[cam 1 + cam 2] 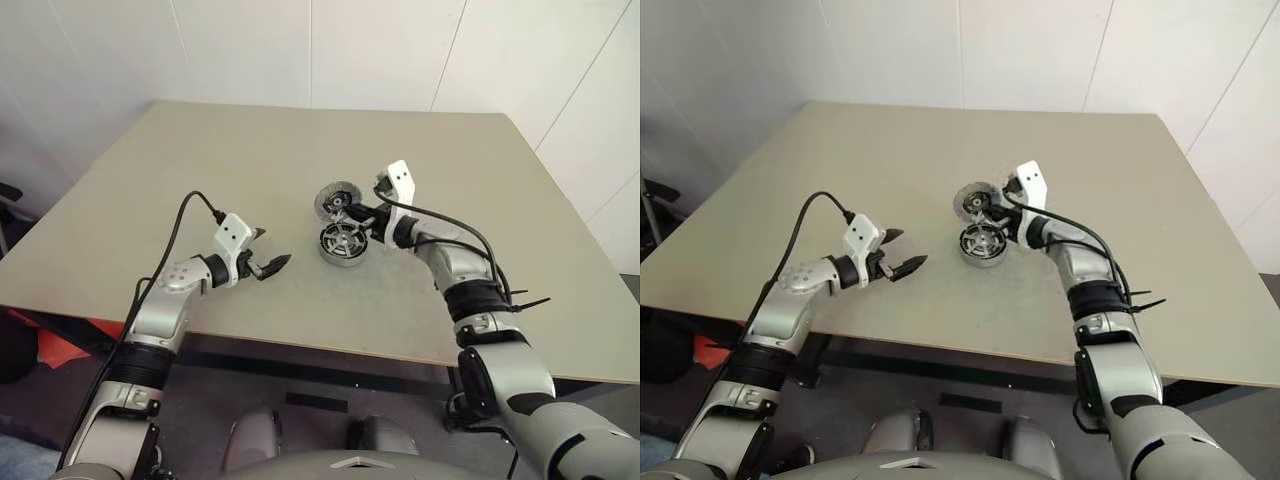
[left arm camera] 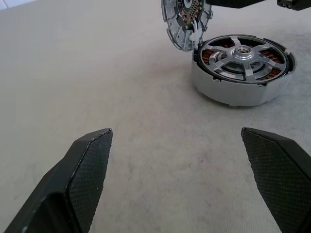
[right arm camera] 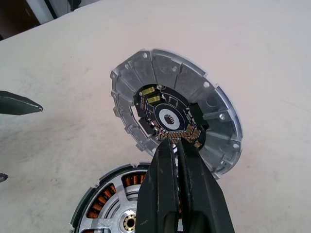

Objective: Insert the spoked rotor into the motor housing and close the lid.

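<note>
The motor housing [image 2: 228,94], a short round cup with copper windings, stands on the table a little right of centre. The spoked rotor [image 2: 241,57] lies inside it, silver spokes and hub facing up. Tilted on edge just above the housing's far rim hangs the lid [image 3: 165,73], a pale segmented disc with a small dark circuit board in its middle. My right gripper [image 3: 175,141] is shut in front of the lid, its tips at the lower side of the circuit board. My left gripper [image 1: 272,247] is open and holds nothing, low over the table to the left of the housing [image 1: 345,243].
The grey table [image 1: 250,160] has its front edge close below both arms, and white walls [image 1: 250,50] stand behind it. Bare tabletop lies between the left gripper [image 2: 176,131] and the housing. An orange object [image 1: 60,345] sits on the floor under the table's left side.
</note>
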Robot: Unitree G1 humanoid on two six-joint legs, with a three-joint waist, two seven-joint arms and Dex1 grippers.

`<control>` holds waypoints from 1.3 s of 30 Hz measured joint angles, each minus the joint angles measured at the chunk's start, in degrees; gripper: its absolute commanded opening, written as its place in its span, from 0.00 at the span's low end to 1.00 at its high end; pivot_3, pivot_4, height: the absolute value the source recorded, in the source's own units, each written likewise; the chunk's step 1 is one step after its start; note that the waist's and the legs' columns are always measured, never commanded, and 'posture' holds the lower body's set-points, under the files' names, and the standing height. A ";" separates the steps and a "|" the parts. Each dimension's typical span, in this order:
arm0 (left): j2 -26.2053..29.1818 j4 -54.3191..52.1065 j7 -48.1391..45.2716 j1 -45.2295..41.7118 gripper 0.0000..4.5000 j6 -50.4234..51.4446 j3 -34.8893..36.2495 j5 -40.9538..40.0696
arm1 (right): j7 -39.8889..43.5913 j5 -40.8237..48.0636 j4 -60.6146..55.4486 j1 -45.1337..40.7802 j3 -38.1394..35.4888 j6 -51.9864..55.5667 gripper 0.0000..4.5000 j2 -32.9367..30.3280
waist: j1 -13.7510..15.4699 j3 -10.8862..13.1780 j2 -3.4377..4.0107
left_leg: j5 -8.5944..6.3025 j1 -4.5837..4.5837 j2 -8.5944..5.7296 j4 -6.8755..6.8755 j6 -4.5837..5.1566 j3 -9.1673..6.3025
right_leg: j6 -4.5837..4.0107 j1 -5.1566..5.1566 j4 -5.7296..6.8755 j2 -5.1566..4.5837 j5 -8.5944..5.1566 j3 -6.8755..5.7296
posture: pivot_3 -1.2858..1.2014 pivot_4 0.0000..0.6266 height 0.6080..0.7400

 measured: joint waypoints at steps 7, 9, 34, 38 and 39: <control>0.22 0.26 0.00 0.07 1.00 -0.01 0.05 0.00 | -1.36 -0.58 4.33 3.64 0.16 -2.07 0.03 1.37 | 0.00 -0.02 0.01 | 0.00 0.05 -0.01 0.01 0.01 0.02 | 0.00 0.07 -0.02 -0.01 0.00 0.01 | 0.52 0.00 1.00; 0.18 0.26 -0.01 0.05 1.00 -0.01 0.04 -0.01 | -1.87 -0.94 5.77 3.62 0.25 -3.71 0.03 1.40 | -0.04 -0.05 -0.05 | -0.06 0.42 0.00 0.00 0.08 0.01 | 0.01 0.37 -0.05 0.00 -0.01 0.01 | 0.52 0.00 1.00; -0.15 1.48 -0.02 -0.52 1.00 -0.44 -0.11 0.05 | 31.65 -11.59 -13.88 -1.69 20.01 -14.85 0.37 -23.27 | -0.08 0.02 -0.08 | -0.09 0.02 0.02 0.09 0.17 0.00 | 0.05 0.11 -0.09 0.00 -0.01 -0.02 | 0.52 0.00 1.00; -0.83 2.08 -0.02 -1.56 1.00 -0.83 -0.40 0.08 | 32.45 -15.96 -6.58 -10.65 21.69 -23.71 0.52 -21.81 | -0.18 0.02 -0.08 | -0.02 0.11 0.08 0.09 0.06 0.00 | 0.01 0.08 0.04 0.03 -0.01 -0.03 | 0.52 0.00 1.00; -0.86 2.22 0.00 -1.55 1.00 -0.98 -0.40 0.08 | 33.09 -16.60 -4.90 -12.11 22.23 -25.67 0.52 -21.20 | -0.13 0.01 -0.09 | -0.03 0.10 0.08 0.08 0.08 0.00 | -0.01 0.09 0.02 0.03 0.00 -0.04 | 0.52 0.00 1.00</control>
